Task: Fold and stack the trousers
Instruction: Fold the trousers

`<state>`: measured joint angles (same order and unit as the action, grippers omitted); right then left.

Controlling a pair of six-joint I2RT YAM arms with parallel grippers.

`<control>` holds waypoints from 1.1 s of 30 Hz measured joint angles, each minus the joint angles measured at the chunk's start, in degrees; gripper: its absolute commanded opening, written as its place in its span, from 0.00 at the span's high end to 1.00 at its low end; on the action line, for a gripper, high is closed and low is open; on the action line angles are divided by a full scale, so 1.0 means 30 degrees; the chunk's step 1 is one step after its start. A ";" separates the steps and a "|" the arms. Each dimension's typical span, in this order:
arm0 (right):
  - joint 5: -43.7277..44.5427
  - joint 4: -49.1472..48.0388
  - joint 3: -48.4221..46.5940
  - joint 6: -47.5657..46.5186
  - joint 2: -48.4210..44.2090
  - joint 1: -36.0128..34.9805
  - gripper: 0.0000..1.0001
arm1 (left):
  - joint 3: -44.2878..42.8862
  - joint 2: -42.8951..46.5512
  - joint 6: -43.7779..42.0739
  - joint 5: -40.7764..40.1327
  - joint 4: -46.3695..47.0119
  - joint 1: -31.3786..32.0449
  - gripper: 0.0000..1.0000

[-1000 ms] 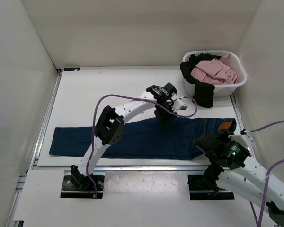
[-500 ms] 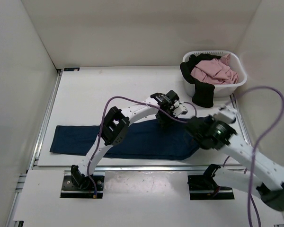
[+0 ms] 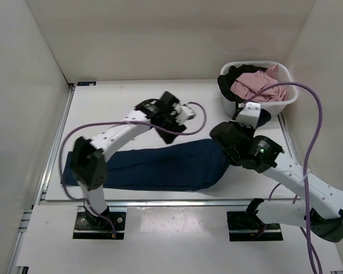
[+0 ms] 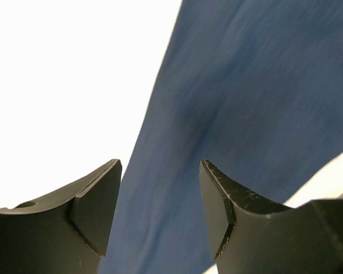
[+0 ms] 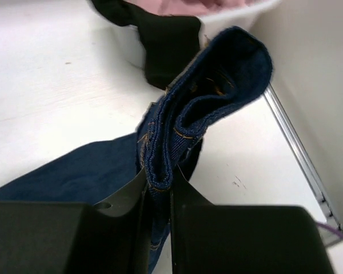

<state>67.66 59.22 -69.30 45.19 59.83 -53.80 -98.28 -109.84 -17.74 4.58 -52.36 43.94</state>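
Right end effector (image 5: 157,191) pinches the waistband end of the trousers (image 3: 160,168), holding it raised off the counter (image 3: 103,108) while the legs lie flat toward the left. Left end effector (image 4: 160,165) hovers spread and empty over the denim. The first fold appears under way; next, the waist likely needs carrying leftward over the legs and laying down squarely.

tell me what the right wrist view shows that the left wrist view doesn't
Only right wrist: the right claw shut on a bunched fold of the jeans, plus the basket with a black garment draped over its rim and pink cloth inside. Only left wrist: the left claw, open and empty. Both: jeans on the white table.
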 measured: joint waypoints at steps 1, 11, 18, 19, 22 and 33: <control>0.0000 -0.0219 -0.0495 -0.0692 0.0415 -0.0284 1.00 | 0.1253 0.1443 -0.0015 -0.0109 -0.0138 -0.0634 0.32; -0.0342 -0.3053 -0.5486 -0.4918 0.6462 -0.5413 1.00 | 1.4324 0.6390 0.0087 -0.2004 -0.0488 -0.5260 0.36; -0.1559 -0.5581 -0.6907 -0.6120 1.0484 -0.7890 1.00 | 1.5569 0.6470 0.0590 -0.2528 0.1115 -0.9245 0.44; -0.1843 -0.5938 -0.6914 -0.6178 1.0856 -0.7970 1.00 | 1.5336 0.6455 0.0597 -0.2390 0.1166 -0.9632 0.44; -0.2871 -0.6885 -0.6900 -0.6215 1.1752 -0.7985 1.00 | 1.4192 0.6455 0.0648 -0.1902 0.1209 -1.0870 0.44; -0.4641 -0.8255 -0.7978 -0.5020 1.5737 -0.7934 1.00 | 1.5271 0.5472 0.0262 -0.1705 0.1894 -1.2524 0.46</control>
<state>53.74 34.46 -93.23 30.13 107.04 -77.60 -52.47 -93.43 -16.95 -0.54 -46.68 6.37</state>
